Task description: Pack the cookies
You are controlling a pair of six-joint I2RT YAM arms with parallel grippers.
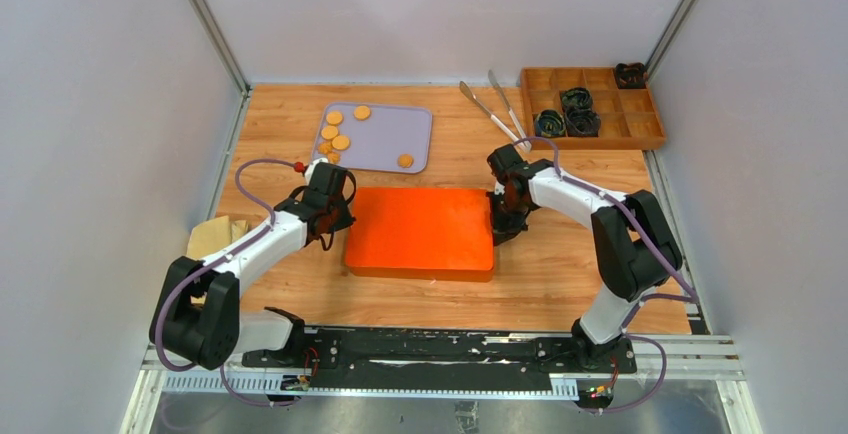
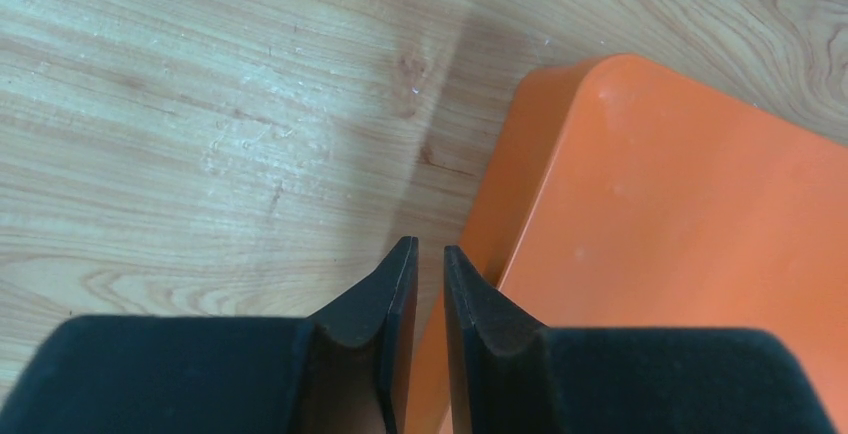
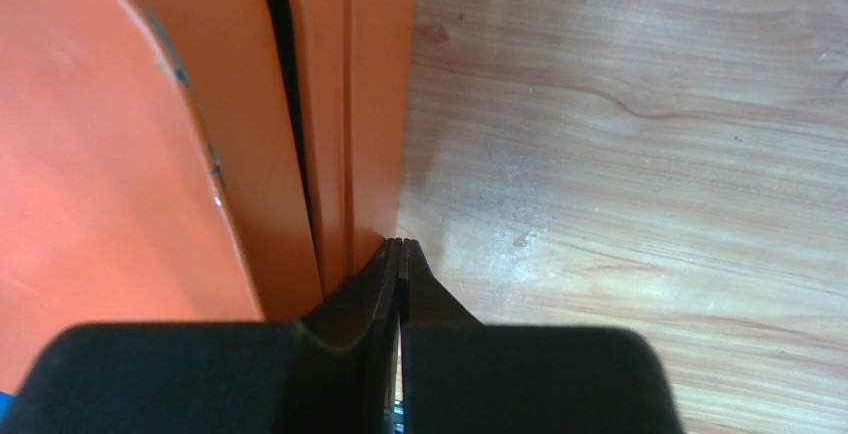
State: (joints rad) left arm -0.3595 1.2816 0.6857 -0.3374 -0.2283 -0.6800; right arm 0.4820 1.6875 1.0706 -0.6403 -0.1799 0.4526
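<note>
Several golden orange cookies lie on a grey tray at the back left. A closed orange box sits mid-table. My left gripper hangs over the box's left edge. In the left wrist view the left gripper is open by a narrow gap, with the table and the orange box showing through it and nothing held. My right gripper is at the box's right end. In the right wrist view the right gripper is shut and empty, its tips against the side of the box near the table.
A wooden compartment tray holding dark fluted liners stands at the back right. Metal tongs lie beside it. A beige object sits at the left edge behind my left arm. Grey walls enclose the table.
</note>
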